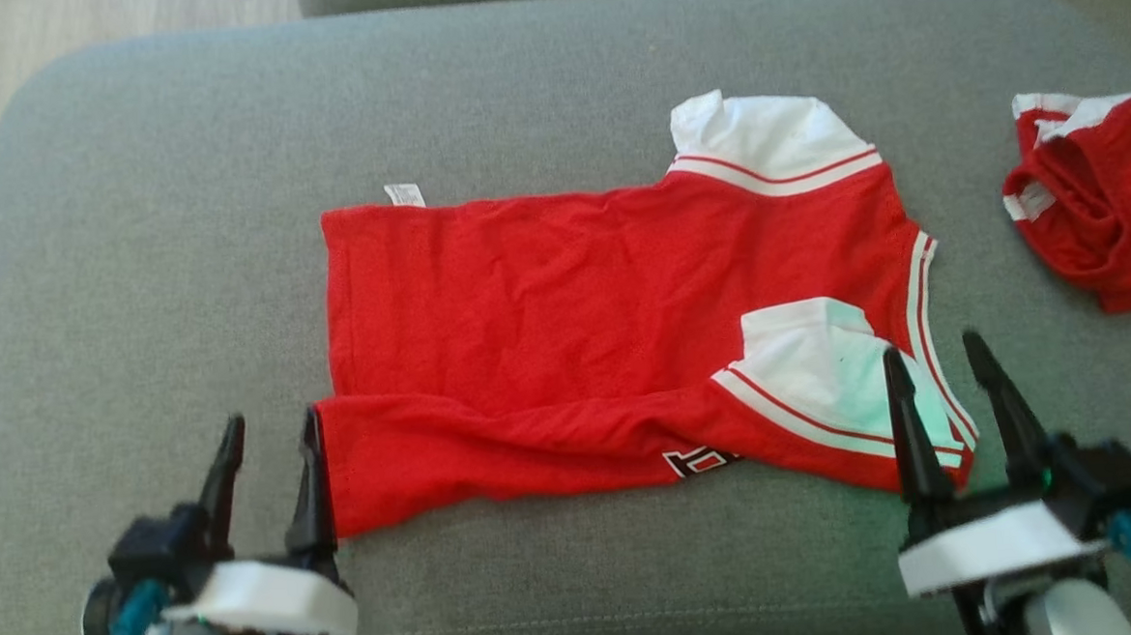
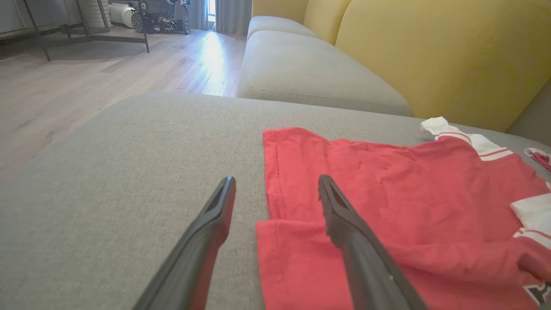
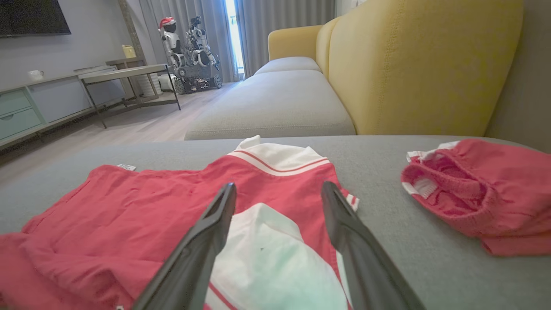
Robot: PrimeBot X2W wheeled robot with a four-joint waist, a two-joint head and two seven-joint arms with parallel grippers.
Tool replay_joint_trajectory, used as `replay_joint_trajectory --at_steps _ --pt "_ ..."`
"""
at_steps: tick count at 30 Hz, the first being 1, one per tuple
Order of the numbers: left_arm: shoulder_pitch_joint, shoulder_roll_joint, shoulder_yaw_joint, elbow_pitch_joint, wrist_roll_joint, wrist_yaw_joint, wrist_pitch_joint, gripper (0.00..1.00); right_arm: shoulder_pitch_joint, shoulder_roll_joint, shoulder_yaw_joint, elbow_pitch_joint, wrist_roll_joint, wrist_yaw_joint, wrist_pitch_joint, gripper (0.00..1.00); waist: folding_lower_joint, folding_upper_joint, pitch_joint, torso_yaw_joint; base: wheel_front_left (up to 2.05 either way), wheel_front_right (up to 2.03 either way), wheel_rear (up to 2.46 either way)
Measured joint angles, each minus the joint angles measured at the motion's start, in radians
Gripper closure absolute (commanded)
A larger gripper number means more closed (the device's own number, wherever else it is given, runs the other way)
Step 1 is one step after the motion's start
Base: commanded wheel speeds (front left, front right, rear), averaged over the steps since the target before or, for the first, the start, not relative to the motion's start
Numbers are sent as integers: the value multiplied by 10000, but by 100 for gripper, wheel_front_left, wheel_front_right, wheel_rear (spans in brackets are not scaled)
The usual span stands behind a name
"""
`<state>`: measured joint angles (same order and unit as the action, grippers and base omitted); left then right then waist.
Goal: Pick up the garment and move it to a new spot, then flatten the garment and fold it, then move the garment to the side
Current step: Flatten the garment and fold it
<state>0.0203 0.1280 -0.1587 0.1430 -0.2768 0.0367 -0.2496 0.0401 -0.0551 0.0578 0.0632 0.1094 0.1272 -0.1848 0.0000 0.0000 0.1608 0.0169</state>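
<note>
Garment (image 1: pixel 547 328) lies partly folded on grey cushion (image 1: pixel 138 282) — left gripper (image 1: pixel 273 418) and right gripper (image 1: pixel 931 347) both spread, empty.

Grey fabric seat cushion (image 1: pixel 138 282), foreground. Second grey cushion (image 3: pixel 275 103) beyond it, backed by yellow upholstered backrests (image 3: pixel 422 64). Pale wood-plank floor (image 2: pixel 86 86) with sunlit glare from a window (image 3: pixel 230 26) between grey curtains (image 3: pixel 280 26). Metal-legged table (image 3: pixel 129 75), low drawer cabinet (image 3: pixel 17 116), dark screen (image 3: pixel 34 17) — mounted on grey wall (image 3: pixel 94 30).

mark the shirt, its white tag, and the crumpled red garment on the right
shirt (image 1: pixel 564 289): head view, middle of the red body.
tag (image 1: pixel 404 194): head view, centre of the white label.
crumpled garment (image 1: pixel 1117 211): head view, red fabric mid-bundle.
</note>
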Motion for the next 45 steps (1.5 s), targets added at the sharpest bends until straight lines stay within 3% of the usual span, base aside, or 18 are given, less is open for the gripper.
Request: replay_joint_trajectory --at_steps 6,18,31,41,42,43,44,45 --pt "660 -71 33 -79 207 75 0 0 794 82 -96 -247 -115 0 -102 0 0 0 -381 -10 0 0 0" --pt "709 -69 17 171 288 -27 42 0 947 90 -134 -119 414 0 219 0 0 0 -460 -54 0 0 0" --pt "514 -261 -221 1634 -522 -380 1147 0 1257 107 -531 1181 566 0 1354 0 0 0 410 -124 0 0 0" --pt "-782 -234 -199 2422 -1062 -928 1450 0 233 107 -809 1894 566 0 1649 0 0 0 994 -105 0 0 0" --pt "-865 -226 -199 2481 -1120 -989 1478 27 163 107 -859 1977 566 0 1697 0 0 0 1037 -104 0 0 0" --pt "-938 -213 -215 2531 -1137 -1037 1509 62 87 107 -882 2025 568 0 1716 0 0 0 1079 -98 0 0 0" --pt "-1025 -192 -226 2600 -1139 -1095 1513 100 42 109 -895 2044 577 0 1718 27 0 0 1120 -87 0 0 0" --pt "-1119 -144 -234 2694 -1139 -1170 1515 100 13 109 -911 2059 581 0 1716 59 0 0 1156 -79 0 0 0"
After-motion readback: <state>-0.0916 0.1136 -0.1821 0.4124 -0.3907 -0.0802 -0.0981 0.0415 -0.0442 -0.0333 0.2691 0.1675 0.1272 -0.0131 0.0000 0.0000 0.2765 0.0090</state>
